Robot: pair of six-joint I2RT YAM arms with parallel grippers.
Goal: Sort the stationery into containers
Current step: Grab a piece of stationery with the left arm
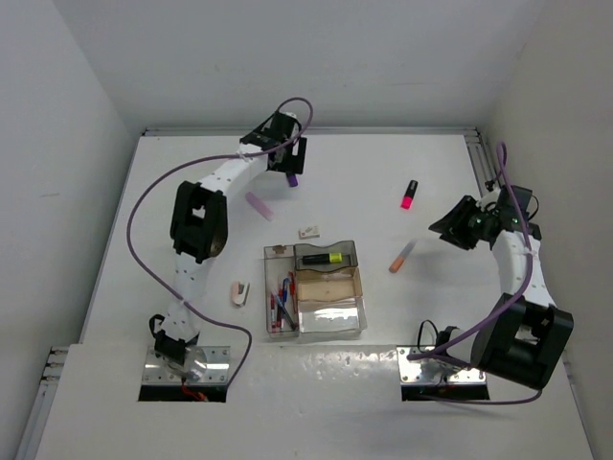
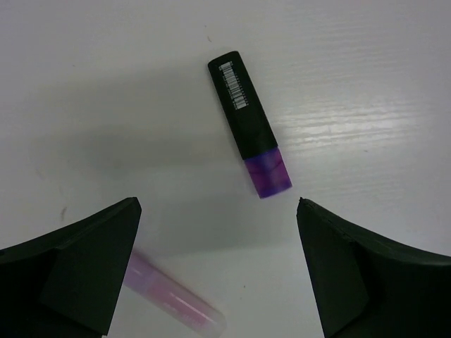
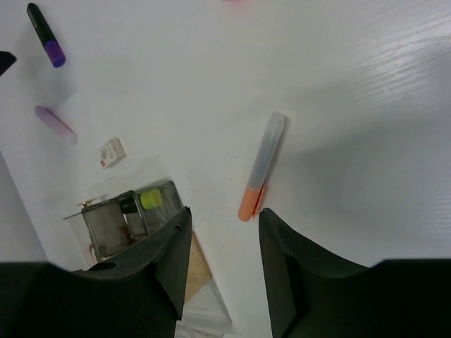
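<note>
The purple highlighter (image 2: 249, 123) is located just ahead of the left fingers (image 2: 70, 274), which are spread wide and empty; its long axis is set across their closing line.

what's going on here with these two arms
Two robot arms are sorting stationery into a cluster of clear trays in the middle of the table. The left gripper hovers wide open over a purple highlighter near the far edge, not touching it. The right gripper, jaws apart and empty, hangs above an orange highlighter. A yellow highlighter and some pens already lie in the trays; a pink highlighter and a small white eraser lie loose.
</note>
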